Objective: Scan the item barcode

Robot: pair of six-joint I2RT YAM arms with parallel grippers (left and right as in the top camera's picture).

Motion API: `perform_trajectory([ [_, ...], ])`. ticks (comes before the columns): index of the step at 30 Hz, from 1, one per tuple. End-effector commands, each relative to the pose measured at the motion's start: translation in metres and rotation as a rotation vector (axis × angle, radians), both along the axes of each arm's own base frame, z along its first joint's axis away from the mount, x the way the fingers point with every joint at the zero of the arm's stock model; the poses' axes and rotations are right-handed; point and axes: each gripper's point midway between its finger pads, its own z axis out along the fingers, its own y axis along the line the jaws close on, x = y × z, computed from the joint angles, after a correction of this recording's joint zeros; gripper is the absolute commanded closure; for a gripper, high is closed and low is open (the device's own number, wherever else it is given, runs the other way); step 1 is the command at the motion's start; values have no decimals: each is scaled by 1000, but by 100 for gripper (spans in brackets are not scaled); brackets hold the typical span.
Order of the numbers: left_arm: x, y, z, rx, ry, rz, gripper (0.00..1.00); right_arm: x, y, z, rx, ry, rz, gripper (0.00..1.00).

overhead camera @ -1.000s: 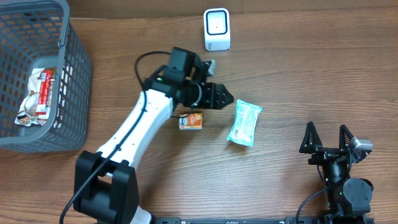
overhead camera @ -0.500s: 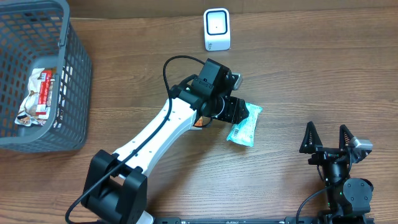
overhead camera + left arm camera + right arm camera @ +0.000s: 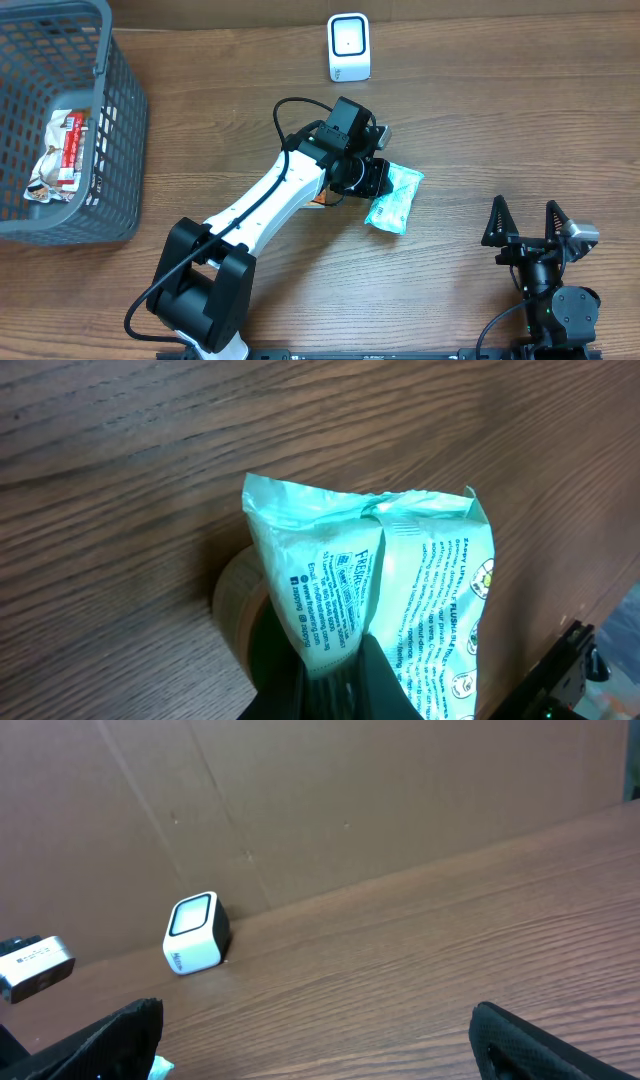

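Overhead view: on the wood-grain table (image 3: 500, 130), right of the grey basket (image 3: 130, 150), the left arm (image 3: 270, 200) is reaching out and the left gripper (image 3: 378, 183) is clamping shut on the left edge of the teal packet (image 3: 395, 200), which is lying right of centre. The grip is probably for turning its print toward the white scanner (image 3: 349, 47) at the far edge. The right gripper (image 3: 525, 215) is idling, fingers spread wide; a plain brown board (image 3: 300, 800) is backing the table.
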Motion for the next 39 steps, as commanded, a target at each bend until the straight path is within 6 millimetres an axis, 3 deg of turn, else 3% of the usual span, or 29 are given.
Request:
perform_trajectory([
  [1,0,2,-6,-1,16,5,96,0,0,-2,-4,-1,1,0],
  [9,25,28,50,-66,-123,90,96,0,0,-2,-4,-1,1,0],
  [12,29,47,57,-59,-119,135,96,0,0,-2,-4,-1,1,0],
  [17,27,93,35,128,-72,239,96,0,0,-2,-4,-1,1,0],
  [20,20,108,26,218,-54,251,96,0,0,-2,-4,-1,1,0],
  [26,7,115,12,294,-27,226,96,0,0,-2,-4,-1,1,0],
  [39,-5,106,-37,266,-28,271,96,0,0,-2,-4,-1,1,0],
])
